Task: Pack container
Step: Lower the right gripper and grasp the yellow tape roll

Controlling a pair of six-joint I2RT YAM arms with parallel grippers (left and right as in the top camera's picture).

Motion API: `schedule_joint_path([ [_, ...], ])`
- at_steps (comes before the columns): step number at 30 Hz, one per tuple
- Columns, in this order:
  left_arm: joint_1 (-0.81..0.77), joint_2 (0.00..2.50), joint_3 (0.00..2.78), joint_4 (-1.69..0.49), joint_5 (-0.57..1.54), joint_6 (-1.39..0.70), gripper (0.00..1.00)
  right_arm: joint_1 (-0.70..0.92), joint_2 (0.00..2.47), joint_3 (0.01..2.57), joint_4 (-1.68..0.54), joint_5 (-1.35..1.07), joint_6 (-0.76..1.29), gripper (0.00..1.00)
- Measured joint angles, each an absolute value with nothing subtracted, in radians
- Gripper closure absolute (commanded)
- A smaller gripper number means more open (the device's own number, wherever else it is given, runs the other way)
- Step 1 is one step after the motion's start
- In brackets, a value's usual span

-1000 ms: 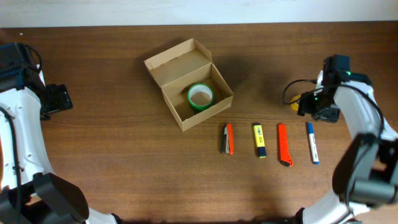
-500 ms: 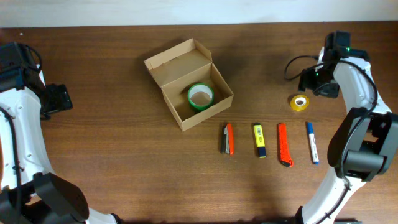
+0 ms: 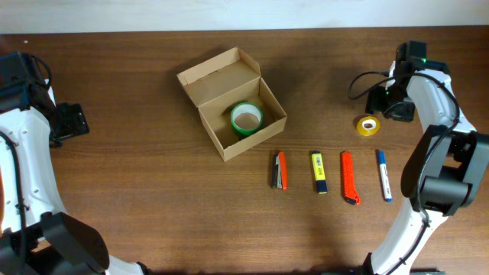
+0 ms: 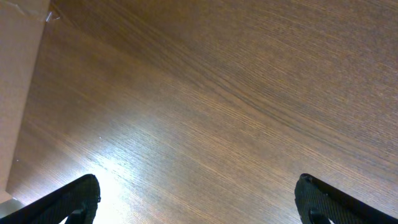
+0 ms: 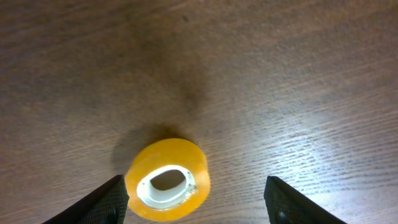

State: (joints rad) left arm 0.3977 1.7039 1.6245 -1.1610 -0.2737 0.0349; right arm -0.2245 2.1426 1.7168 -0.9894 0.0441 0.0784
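Wood table [image 3: 153, 191] bare at left; container [image 3: 200, 80] upper centre. Left gripper [image 4: 199, 202] spread wide, empty, near left edge; right gripper [image 3: 388, 105] parted, clear of yellow tape roll [image 5: 168, 180].

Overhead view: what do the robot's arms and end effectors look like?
The left arm and right arm have rounded white shells with black joints and bases. The left end effector and right end effector are black with blunt dark fingers. A black cable loops by the right wrist.
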Motion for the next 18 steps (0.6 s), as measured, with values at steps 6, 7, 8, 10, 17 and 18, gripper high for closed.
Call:
schedule_joint_path([
  [6,0.398,1.704,1.625,-1.161,-0.274,0.035,0.0,-0.259,2.143,1.717,-1.004,0.047,0.079,0.29],
  [7,0.398,1.704,1.625,-1.161,-0.274,0.035,0.0,-0.263,2.143,1.717,-1.005,0.048,0.079,0.29],
  [8,0.398,1.704,1.625,-1.161,-0.274,0.035,0.0,-0.267,2.143,1.717,-1.005,0.048,0.079,0.29],
  [10,0.398,1.704,1.625,-1.161,-0.274,0.035,0.0,-0.269,2.143,1.717,-1.006,0.051,0.079,0.29],
  [17,0.398,1.704,1.625,-1.161,-0.274,0.035,0.0,-0.27,2.152,1.717,-1.029,0.051,0.08,0.3],
  [18,0.398,1.704,1.625,-1.161,-0.274,0.035,0.0,-0.27,2.156,1.717,-1.03,0.051,0.08,0.3],
])
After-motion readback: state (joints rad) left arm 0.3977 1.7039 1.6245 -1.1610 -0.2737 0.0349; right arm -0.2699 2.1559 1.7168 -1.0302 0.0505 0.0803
